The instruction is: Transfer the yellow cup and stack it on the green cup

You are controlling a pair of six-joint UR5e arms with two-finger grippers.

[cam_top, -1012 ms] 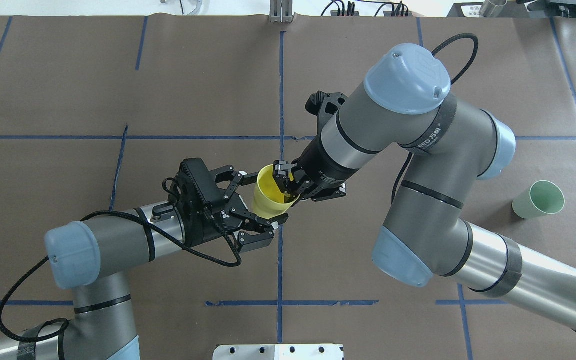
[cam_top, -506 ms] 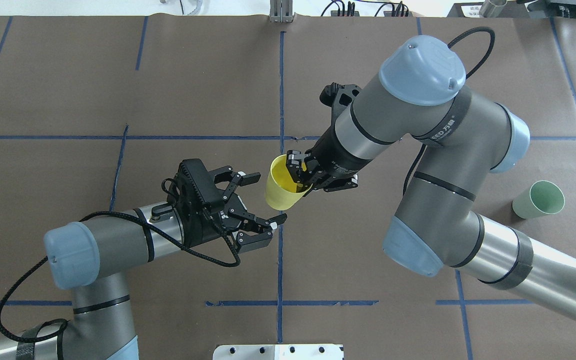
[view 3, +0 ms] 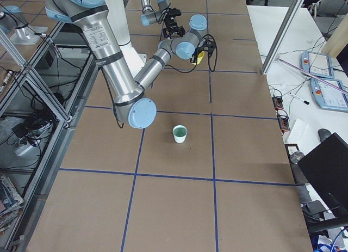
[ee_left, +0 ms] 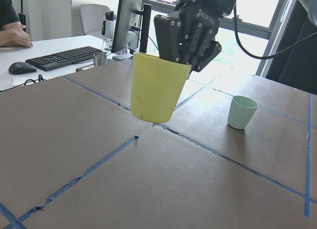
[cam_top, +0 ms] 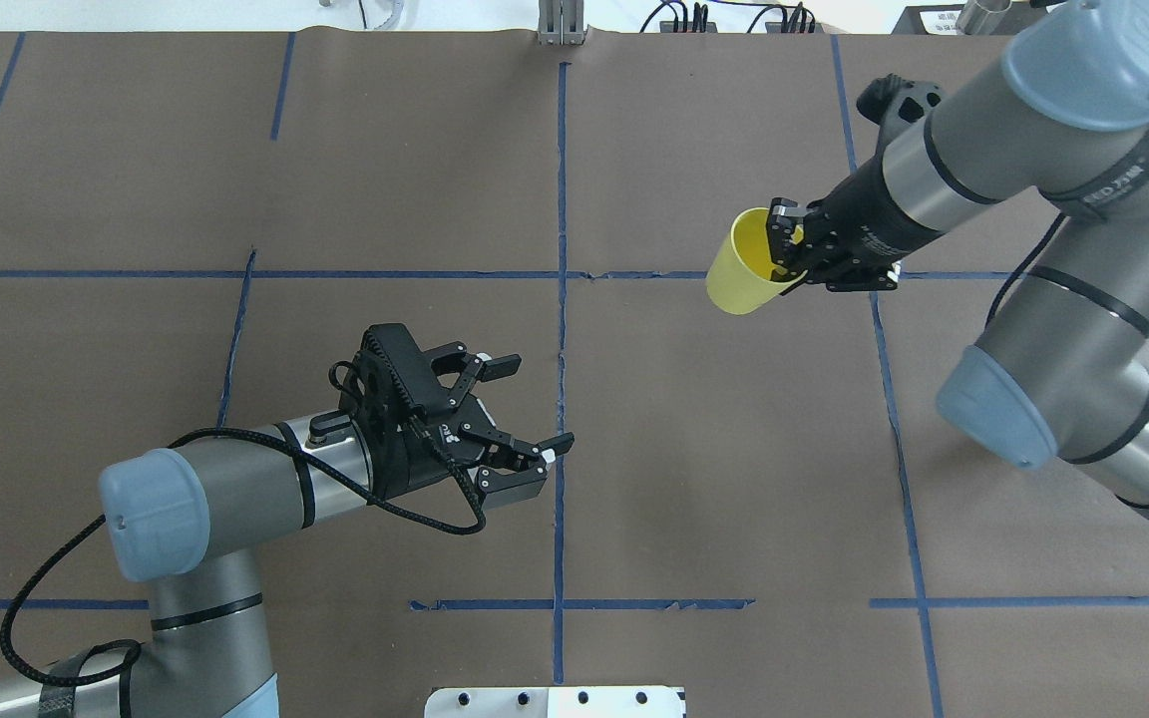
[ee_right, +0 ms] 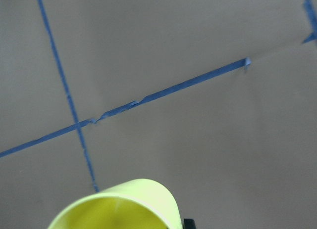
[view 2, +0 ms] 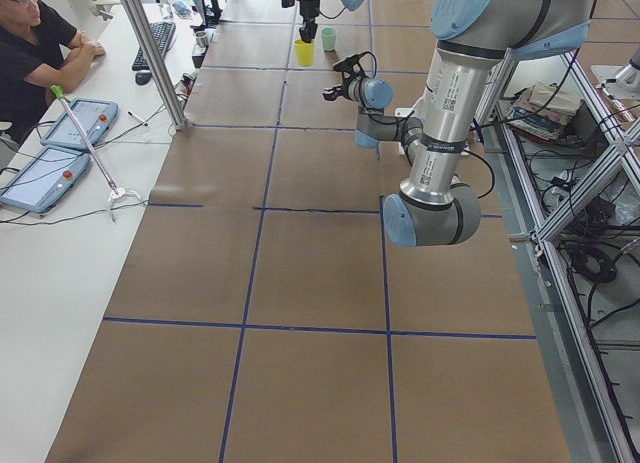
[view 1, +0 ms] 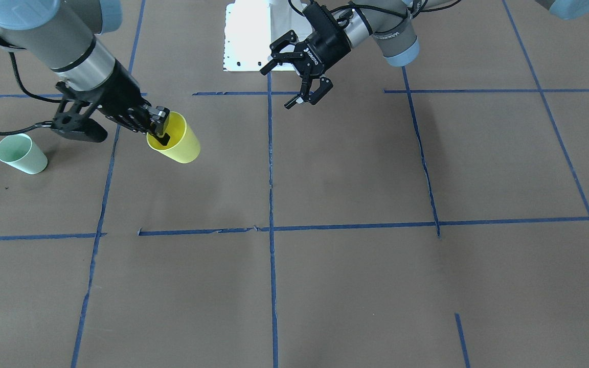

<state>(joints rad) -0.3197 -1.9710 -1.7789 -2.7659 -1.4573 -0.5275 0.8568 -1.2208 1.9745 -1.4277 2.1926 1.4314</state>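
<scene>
Aloft: small bright yellow plastic tumbler (cam_top: pixel 739 277) in the right gripper (cam_top: pixel 789 247)

Nearest, the left gripper (cam_top: pixel 535 403) is hanging empty, fingers spread wide. Beyond it, the right gripper is pinching the tumbler's rim above the brown table (cam_top: pixel 385 179), apart from the upright pale mint-green plastic tumbler (view 1: pixel 21 154).

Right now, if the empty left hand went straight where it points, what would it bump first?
Probably the yellow cup, held in the air by the right hand. The camera on the left hand looks almost straight at it. Depth is unclear, so it might pass just under.
</scene>
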